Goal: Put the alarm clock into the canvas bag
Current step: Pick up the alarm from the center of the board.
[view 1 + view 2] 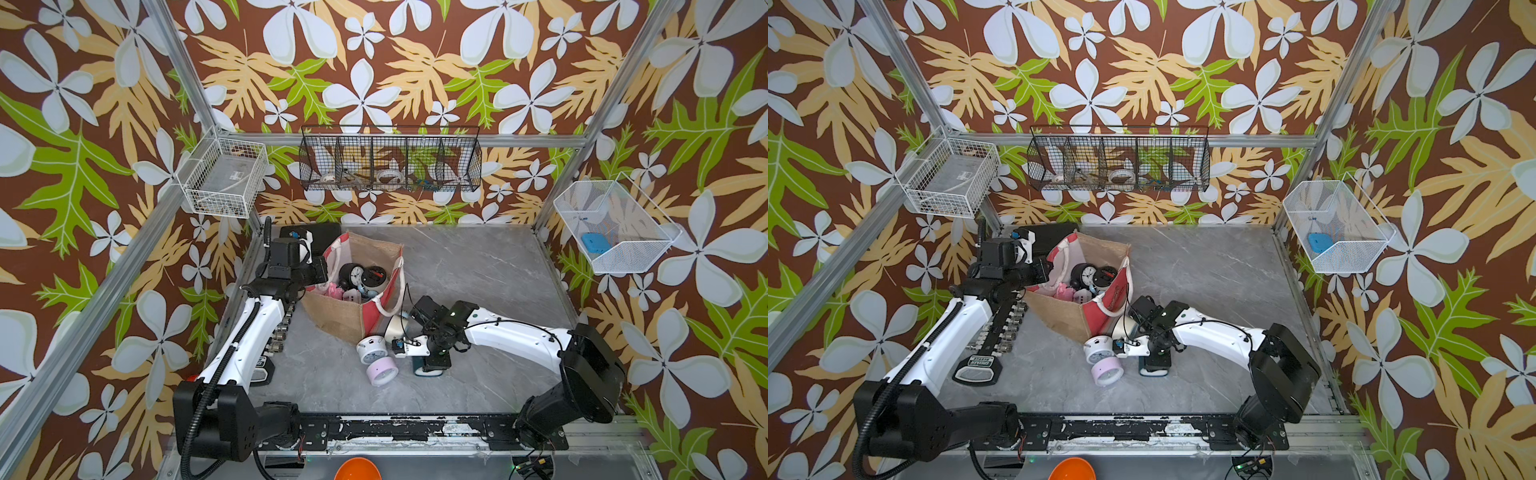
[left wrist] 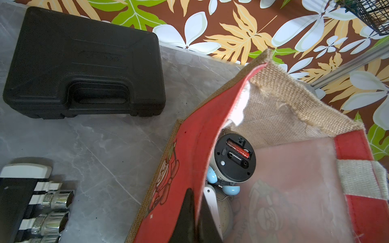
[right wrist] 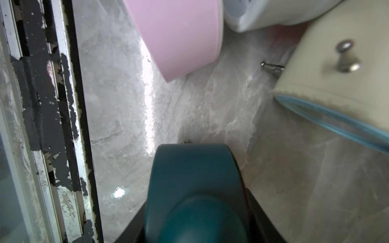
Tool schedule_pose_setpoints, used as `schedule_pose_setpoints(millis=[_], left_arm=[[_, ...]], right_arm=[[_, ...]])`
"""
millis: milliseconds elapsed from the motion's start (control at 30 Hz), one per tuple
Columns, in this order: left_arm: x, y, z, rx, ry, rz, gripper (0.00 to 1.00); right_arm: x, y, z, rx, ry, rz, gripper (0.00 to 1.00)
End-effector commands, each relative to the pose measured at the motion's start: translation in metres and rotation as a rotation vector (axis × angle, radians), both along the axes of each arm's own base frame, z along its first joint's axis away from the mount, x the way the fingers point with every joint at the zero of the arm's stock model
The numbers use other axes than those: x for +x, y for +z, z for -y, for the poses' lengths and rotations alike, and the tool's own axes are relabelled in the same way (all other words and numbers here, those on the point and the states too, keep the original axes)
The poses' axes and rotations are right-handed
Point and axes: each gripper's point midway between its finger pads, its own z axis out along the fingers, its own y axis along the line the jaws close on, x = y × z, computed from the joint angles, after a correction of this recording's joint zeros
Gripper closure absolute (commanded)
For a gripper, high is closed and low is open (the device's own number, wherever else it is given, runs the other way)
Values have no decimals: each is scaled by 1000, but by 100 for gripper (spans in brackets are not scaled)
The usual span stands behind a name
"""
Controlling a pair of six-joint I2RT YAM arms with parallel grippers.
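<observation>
Pick-up step in hand: left pincer [image 2: 196, 203] clamps the red rim of the canvas bag [image 1: 349, 316], right pincer [image 3: 200, 225] straddles the teal alarm clock [image 3: 193, 168] on the tabletop [image 1: 478, 270] near the bag, grip unconfirmed; next move calls for firm closure, then a lift.

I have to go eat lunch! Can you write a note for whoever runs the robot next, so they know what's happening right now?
Grippers: the left gripper is shut on the canvas bag at its red rim. The right gripper has its jaws on either side of the teal alarm clock on the table; whether it grips is unclear.
Done: a black clock and others lie in the bag.
Left: the teal one, plus the white clock, pink clock and cream clock beside the bag.
</observation>
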Motion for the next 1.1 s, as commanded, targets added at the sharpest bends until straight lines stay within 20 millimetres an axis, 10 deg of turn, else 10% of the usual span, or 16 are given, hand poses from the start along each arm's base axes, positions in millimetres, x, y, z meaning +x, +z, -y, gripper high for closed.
schedule_pose_setpoints(millis=[0, 567, 1067], left_arm=[[2, 3, 0, 0, -1, 16, 100], [3, 1, 1, -2, -3, 10, 100], [3, 0, 1, -4, -2, 9, 100]], right_arm=[[2, 11, 1, 6, -16, 20, 52], [4, 112, -12, 202, -88, 100, 58], [53, 234, -64, 561, -359, 204, 67]])
